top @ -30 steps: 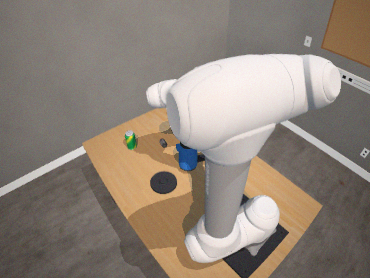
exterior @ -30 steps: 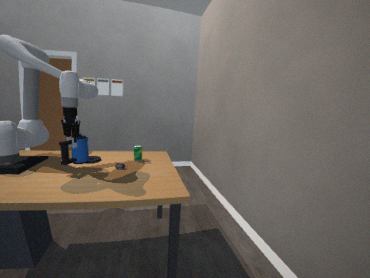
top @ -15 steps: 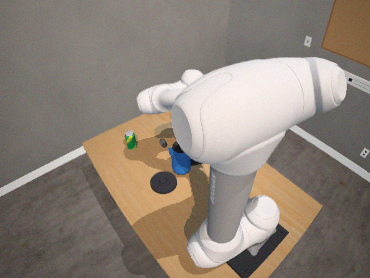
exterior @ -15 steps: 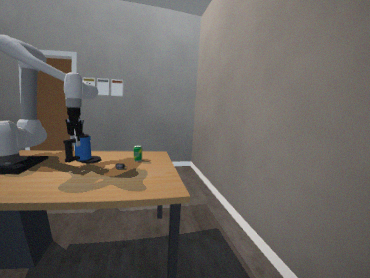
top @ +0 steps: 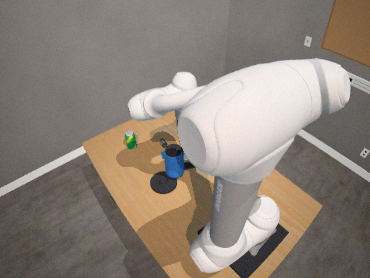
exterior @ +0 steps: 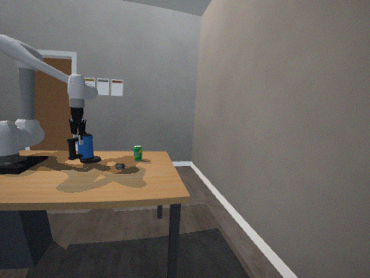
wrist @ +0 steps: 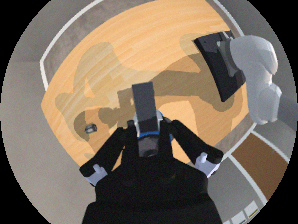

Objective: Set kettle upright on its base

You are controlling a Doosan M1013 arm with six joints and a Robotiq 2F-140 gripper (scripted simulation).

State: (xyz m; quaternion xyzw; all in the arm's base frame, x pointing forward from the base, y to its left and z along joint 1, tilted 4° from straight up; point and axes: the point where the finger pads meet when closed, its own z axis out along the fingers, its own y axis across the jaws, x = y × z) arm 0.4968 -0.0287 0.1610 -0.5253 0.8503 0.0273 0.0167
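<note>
Wooden table; grey walls; green can near corner.

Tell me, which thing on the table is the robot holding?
The blue kettle, pinched in the gripper over the black base. The green can stands apart, untouched.

We see a matt wood-grain tabletop, a smooth blue plastic-looking kettle, its matt black base and a glossy green can.
</note>
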